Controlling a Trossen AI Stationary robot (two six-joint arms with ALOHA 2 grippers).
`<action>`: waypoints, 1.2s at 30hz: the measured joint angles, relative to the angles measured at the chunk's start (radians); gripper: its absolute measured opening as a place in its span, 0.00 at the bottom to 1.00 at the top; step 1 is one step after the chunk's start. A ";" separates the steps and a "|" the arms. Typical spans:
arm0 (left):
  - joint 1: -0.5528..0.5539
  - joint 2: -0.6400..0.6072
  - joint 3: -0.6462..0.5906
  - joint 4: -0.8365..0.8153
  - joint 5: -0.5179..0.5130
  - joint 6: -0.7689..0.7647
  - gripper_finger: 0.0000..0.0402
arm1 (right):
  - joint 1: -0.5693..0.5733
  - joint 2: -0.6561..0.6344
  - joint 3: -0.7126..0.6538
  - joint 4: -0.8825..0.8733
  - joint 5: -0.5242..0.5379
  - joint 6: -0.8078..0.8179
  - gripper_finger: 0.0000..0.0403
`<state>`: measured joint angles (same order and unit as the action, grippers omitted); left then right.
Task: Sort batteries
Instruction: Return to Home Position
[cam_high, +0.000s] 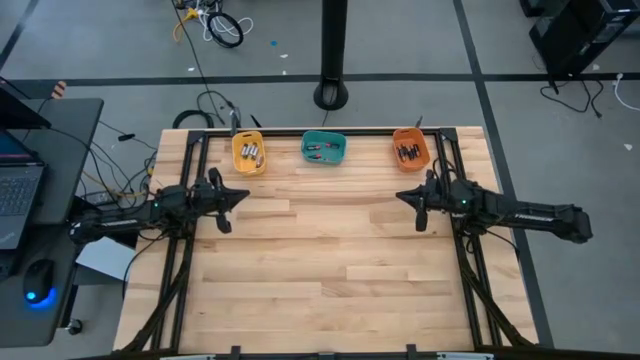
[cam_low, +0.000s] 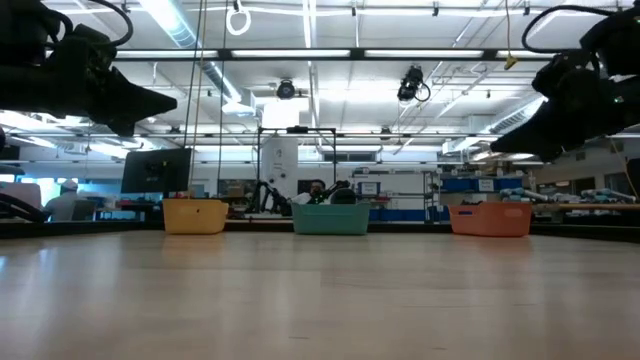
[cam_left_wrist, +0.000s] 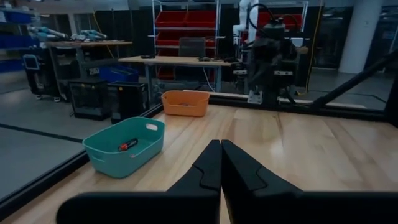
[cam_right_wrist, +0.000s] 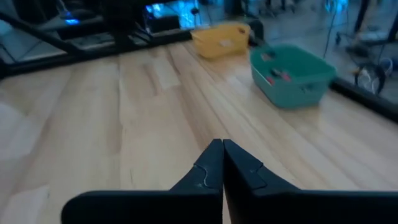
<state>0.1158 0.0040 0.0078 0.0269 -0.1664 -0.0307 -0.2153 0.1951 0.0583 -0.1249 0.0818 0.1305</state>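
Batteries lie inside three small bins at the table's far edge: silvery ones in the yellow bin, red-tipped ones in the teal bin, dark ones in the orange bin. My left gripper hovers over the table's left side, shut and holding nothing, its fingers pointing toward the right. My right gripper hovers over the right side, shut and holding nothing, its fingers pointing toward the left. A red-tipped battery rests on the teal bin's floor.
The three bins stand in a row along the far edge. Bare wooden tabletop stretches between both arms and toward the near edge. Black frame rails run along the table's left and right sides. A laptop desk stands left of the table.
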 joint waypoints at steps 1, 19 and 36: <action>0.000 0.001 0.000 0.000 0.003 0.000 0.03 | -0.003 0.006 0.005 -0.015 0.002 0.015 0.03; 0.000 0.001 0.000 0.024 0.009 0.000 0.03 | -0.003 0.008 0.008 -0.020 -0.004 0.053 0.08; 0.000 0.001 -0.001 0.032 0.013 0.000 0.03 | -0.003 0.008 0.008 -0.019 -0.004 0.051 0.08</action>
<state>0.1158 0.0048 0.0071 0.0586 -0.1535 -0.0311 -0.2184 0.2028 0.0658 -0.1443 0.0775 0.1814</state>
